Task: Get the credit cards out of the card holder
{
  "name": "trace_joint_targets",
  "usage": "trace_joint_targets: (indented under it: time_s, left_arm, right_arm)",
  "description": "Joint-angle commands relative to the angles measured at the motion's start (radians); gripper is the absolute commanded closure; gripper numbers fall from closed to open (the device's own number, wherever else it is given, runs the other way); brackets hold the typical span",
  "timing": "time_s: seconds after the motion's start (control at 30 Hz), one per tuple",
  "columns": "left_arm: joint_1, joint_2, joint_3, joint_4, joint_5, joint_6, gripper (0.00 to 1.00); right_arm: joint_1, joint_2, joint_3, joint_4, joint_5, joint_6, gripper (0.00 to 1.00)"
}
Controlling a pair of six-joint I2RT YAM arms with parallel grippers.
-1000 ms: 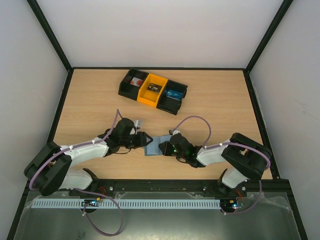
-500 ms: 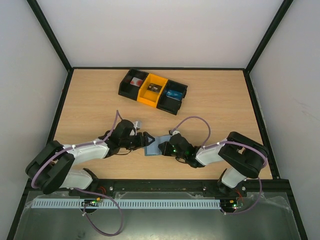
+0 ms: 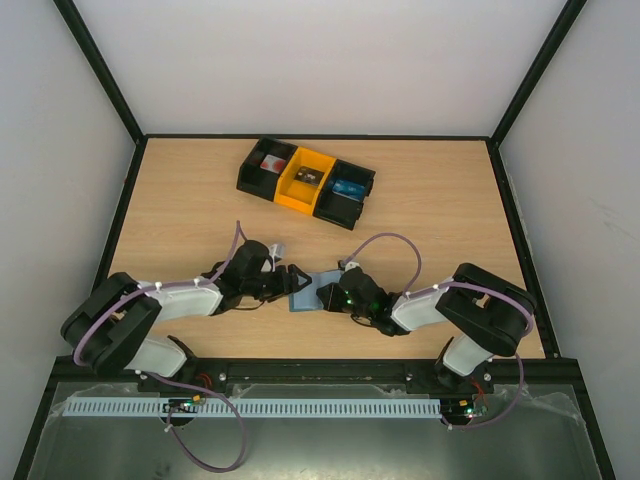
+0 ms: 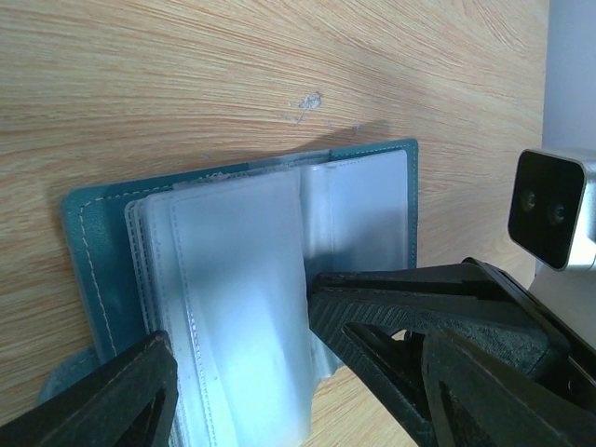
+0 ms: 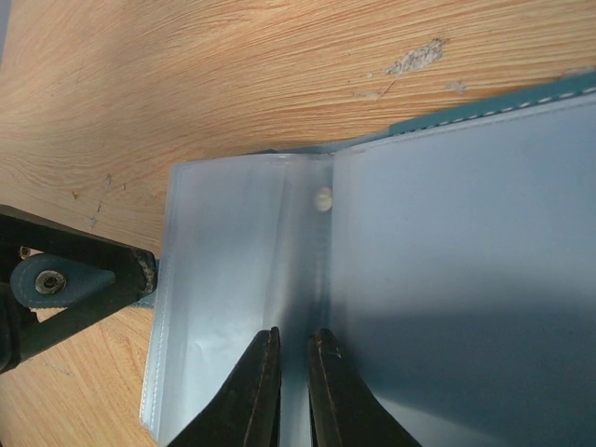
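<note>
The card holder (image 3: 308, 291) lies open on the table between my two grippers. In the left wrist view it is a teal-blue cover (image 4: 93, 251) with frosted clear sleeves (image 4: 233, 279) fanned up. My left gripper (image 4: 237, 317) is open, one finger on each side of the raised sleeves. My right gripper (image 5: 293, 340) is nearly shut, its fingertips pinched on the centre fold of the sleeves (image 5: 307, 242). The left gripper's finger (image 5: 74, 289) shows at the sleeve edge in the right wrist view. No credit card shows plainly; the sleeves are too cloudy to tell.
A row of black and yellow bins (image 3: 306, 182) stands at the back with a brighter blue item (image 3: 349, 187) and a red item (image 3: 268, 162) inside. Purple cables (image 3: 385, 240) loop above both arms. The right wrist camera (image 4: 549, 209) sits close beside the left gripper.
My left arm has stretched a little to the right, bringing its gripper closer onto the holder's left edge. The right gripper and the holder have hardly moved.
</note>
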Motion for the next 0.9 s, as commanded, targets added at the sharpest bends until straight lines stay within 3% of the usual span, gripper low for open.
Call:
trace_joint_targets:
  time_s: [0.0, 0.87]
  left_arm:
    - [0.005, 0.016, -0.010, 0.031, 0.011, -0.006, 0.27]
    - [0.005, 0.052, 0.000, 0.065, 0.048, -0.024, 0.26]
  right_arm:
    - [0.004, 0.023, -0.021, -0.018, 0.000, 0.004, 0.89]
    - [0.005, 0.038, -0.018, -0.002, -0.007, 0.012, 0.90]
